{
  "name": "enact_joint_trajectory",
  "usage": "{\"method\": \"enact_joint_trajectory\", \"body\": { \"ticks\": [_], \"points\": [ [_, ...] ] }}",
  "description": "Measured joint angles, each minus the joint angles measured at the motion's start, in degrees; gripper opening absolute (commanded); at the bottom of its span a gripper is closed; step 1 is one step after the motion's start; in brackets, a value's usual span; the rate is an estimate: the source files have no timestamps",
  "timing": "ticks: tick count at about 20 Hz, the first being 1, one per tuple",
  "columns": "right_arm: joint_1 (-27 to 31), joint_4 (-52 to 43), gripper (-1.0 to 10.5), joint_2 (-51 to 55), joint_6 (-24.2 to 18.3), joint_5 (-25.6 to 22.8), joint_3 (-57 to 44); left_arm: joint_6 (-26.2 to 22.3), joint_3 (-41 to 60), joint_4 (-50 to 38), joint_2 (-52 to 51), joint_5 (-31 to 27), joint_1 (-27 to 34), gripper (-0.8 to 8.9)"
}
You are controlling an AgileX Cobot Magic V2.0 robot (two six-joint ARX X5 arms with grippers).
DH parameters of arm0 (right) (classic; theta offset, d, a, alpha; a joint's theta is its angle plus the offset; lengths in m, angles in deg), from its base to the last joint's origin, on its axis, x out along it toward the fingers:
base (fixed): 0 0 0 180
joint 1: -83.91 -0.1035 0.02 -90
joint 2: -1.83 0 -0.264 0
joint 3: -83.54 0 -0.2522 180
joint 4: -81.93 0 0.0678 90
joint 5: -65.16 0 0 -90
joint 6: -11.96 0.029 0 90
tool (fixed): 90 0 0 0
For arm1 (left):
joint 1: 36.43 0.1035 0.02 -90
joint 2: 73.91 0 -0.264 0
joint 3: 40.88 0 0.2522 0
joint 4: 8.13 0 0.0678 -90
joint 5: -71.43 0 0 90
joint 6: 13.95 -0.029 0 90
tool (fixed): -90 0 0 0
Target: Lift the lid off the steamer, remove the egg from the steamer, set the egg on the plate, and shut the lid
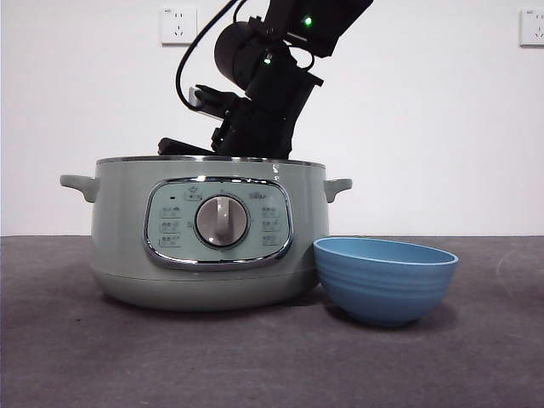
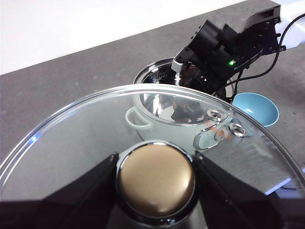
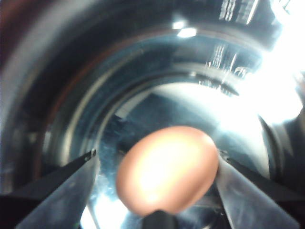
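The pale green steamer (image 1: 212,246) stands open on the table, its rim (image 2: 152,71) uncovered. My left gripper (image 2: 156,164) is shut on the knob (image 2: 156,183) of the glass lid (image 2: 86,129), held in the air well above and to one side of the pot. My right arm (image 1: 263,93) reaches down into the pot. Inside, the right gripper (image 3: 155,160) is open around the egg (image 3: 167,169): one jaw touches it and a small gap shows at the other. The egg lies on the shiny metal floor. The blue plate (image 1: 384,280) sits right beside the steamer.
The steamer's side handles (image 1: 78,184) stick out at both sides, and its control dial (image 1: 222,221) faces the front camera. The plate (image 2: 257,107) almost touches the pot's base. A dark grey table surface (image 1: 85,357) spreads around both.
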Motion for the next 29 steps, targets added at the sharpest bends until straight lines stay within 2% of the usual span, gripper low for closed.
{"method": "enact_joint_trajectory", "body": {
  "ticks": [2, 4, 5, 7, 9, 16, 20, 22, 25, 29],
  "points": [
    [0.0, -0.3, 3.1, -0.2, 0.2, 0.0, 0.1, 0.0, 0.0, 0.0, 0.0, 0.0, 0.0, -0.08],
    [0.0, -0.5, 3.1, -0.3, 0.2, 0.0, 0.1, 0.0, 0.0, 0.0, 0.0, 0.0, 0.0, -0.08],
    [0.0, -0.5, 2.6, -0.3, 0.2, 0.0, 0.1, 0.0, 0.0, 0.0, 0.0, 0.0, 0.0, -0.08],
    [0.0, -0.5, 0.9, -0.3, 0.4, 0.1, 0.1, 0.0, 0.0, 0.0, 0.0, 0.0, 0.0, -0.08],
    [0.0, -0.6, -0.1, -0.3, 0.5, 0.1, 0.1, 0.0, 0.0, 0.0, 0.0, 0.0, 0.0, -0.08],
    [0.0, -0.5, -0.1, 0.3, 0.2, 0.0, 0.1, -0.1, 0.0, 0.0, 0.0, 0.0, 0.0, -0.08],
    [0.8, 1.7, -0.1, 12.5, 0.1, -0.7, 0.0, -0.1, 0.0, 0.0, 0.0, 0.0, 0.0, -0.08],
    [0.7, 6.8, -0.1, 20.4, -0.9, -2.4, 0.0, -0.1, 0.0, -1.4, 0.0, 0.2, 0.0, -0.08],
    [1.3, 18.2, -0.1, 30.3, -3.5, -7.8, 0.0, -0.1, 0.0, -4.5, 0.0, 2.7, 0.0, -0.08],
    [5.4, 30.0, -0.1, 36.5, -4.8, -8.5, 0.0, -0.5, 0.0, -6.2, 0.2, 2.8, 0.0, -0.08]
  ]
}}
